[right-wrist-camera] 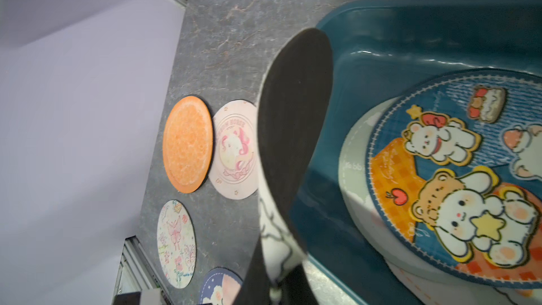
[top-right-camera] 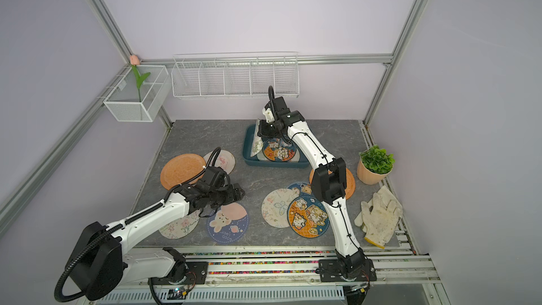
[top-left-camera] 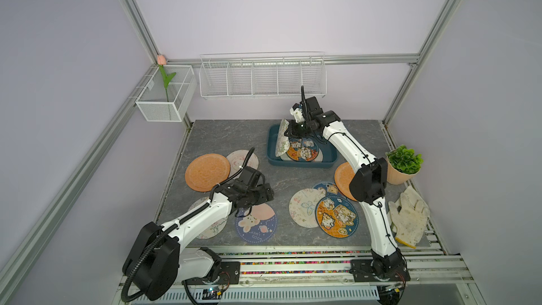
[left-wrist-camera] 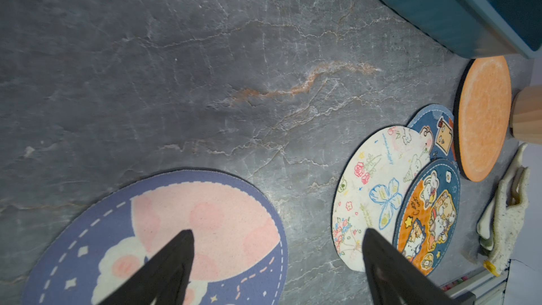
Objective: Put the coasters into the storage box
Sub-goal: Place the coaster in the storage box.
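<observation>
The right gripper is clamped shut on the rim of a cream printed coaster. It holds the coaster on edge and tilted over the end of the storage box nearest the left edge of the bench; the box stands by the far edge. The left gripper is spread wide and empty above the navy bunny coaster near the front edge. At least two coasters, the bear-print coaster uppermost, lie in the box and eight remain on the bench, so the task appears under half complete.
</observation>
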